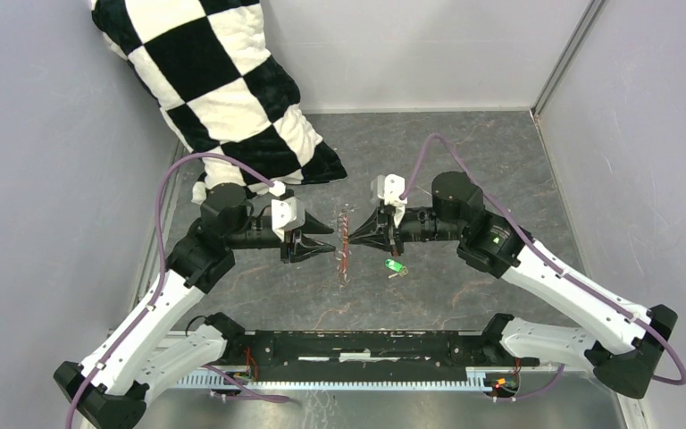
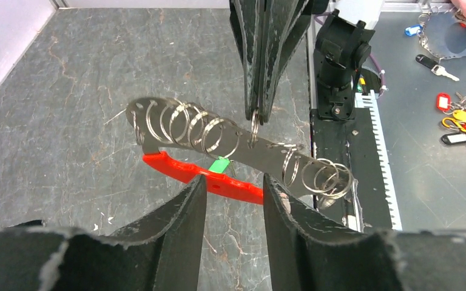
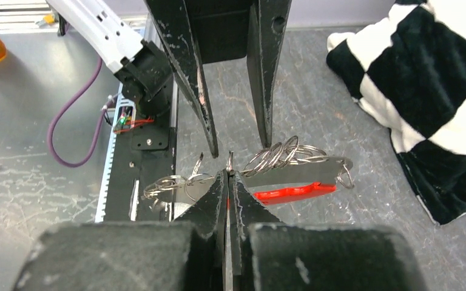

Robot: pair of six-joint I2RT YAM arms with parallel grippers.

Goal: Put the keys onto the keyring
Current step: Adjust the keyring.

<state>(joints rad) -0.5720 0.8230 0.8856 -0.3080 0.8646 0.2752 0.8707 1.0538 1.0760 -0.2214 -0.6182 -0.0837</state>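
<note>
Table (image 1: 464, 161): grey, marbled, matt, with a plush black-and-white checked cloth (image 1: 223, 80) at the far left. Right gripper (image 3: 229, 174): black tapered fingers pressed fully together on one thin split ring of the keyring (image 2: 218, 136), a flat silvery strip strung with wire rings above a glossy red tag (image 2: 179, 170); left gripper (image 2: 233, 182): jaws partly apart, tips close to the strip, contact not discernible. Key (image 1: 396, 265): tiny, green plastic head, lying on the table well below the right gripper, off the keyring.
</note>
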